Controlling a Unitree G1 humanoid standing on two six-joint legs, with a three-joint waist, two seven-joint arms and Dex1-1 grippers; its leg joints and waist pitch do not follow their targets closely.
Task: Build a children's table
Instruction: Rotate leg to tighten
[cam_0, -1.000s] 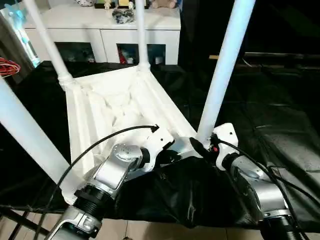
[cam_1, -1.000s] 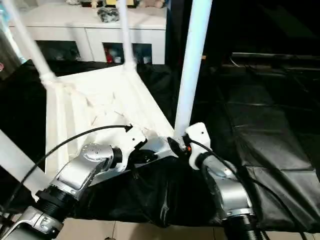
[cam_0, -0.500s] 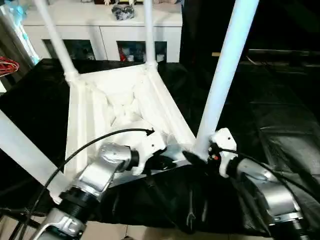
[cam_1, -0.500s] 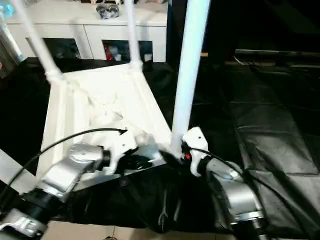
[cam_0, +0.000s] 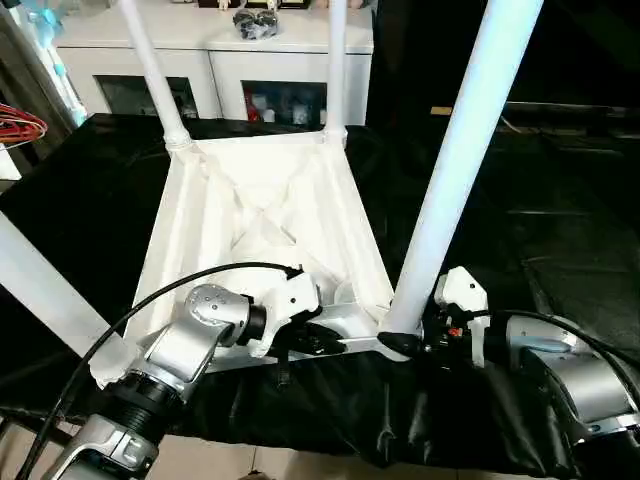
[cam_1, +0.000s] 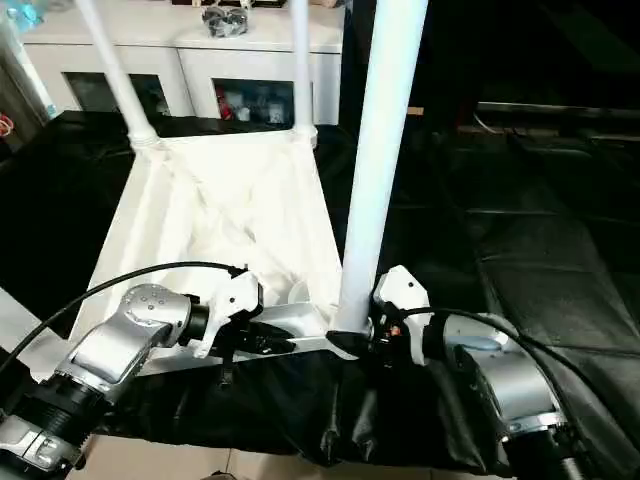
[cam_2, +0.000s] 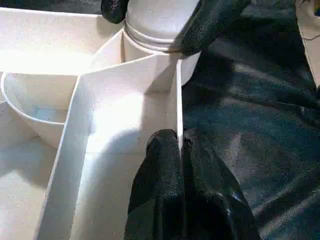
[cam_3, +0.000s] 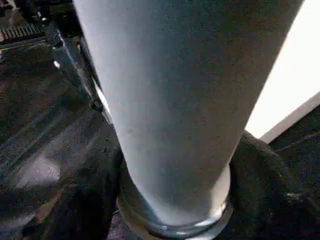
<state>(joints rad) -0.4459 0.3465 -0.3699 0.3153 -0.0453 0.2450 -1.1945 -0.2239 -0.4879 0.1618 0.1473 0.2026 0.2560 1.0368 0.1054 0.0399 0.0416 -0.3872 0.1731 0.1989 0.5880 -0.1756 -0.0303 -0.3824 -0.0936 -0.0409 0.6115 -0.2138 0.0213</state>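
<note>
The children's table (cam_0: 260, 200) lies upside down on black cloth, ribbed underside up, with all four white legs standing in its corner sockets. My left gripper (cam_0: 335, 343) is shut on the thin near rim of the top, close to the near right corner; its fingertips (cam_2: 165, 150) pinch that wall in the left wrist view. My right gripper (cam_0: 395, 345) clasps the base of the near right leg (cam_0: 460, 170) at its socket, one black finger (cam_2: 215, 20) on each side. That leg (cam_3: 170, 100) stands very close in the right wrist view.
A white cabinet (cam_0: 230, 60) with glass doors stands behind the table, small objects on its top. Black cloth (cam_0: 560, 230) covers the work surface to the right. Red wires (cam_0: 20, 125) lie at the far left. The near left leg (cam_0: 40, 290) rises beside my left forearm.
The camera has tilted and shifted. My right wrist has dropped lower and swung round to the right of the leg's base. The left gripper keeps its hold on the rim.
</note>
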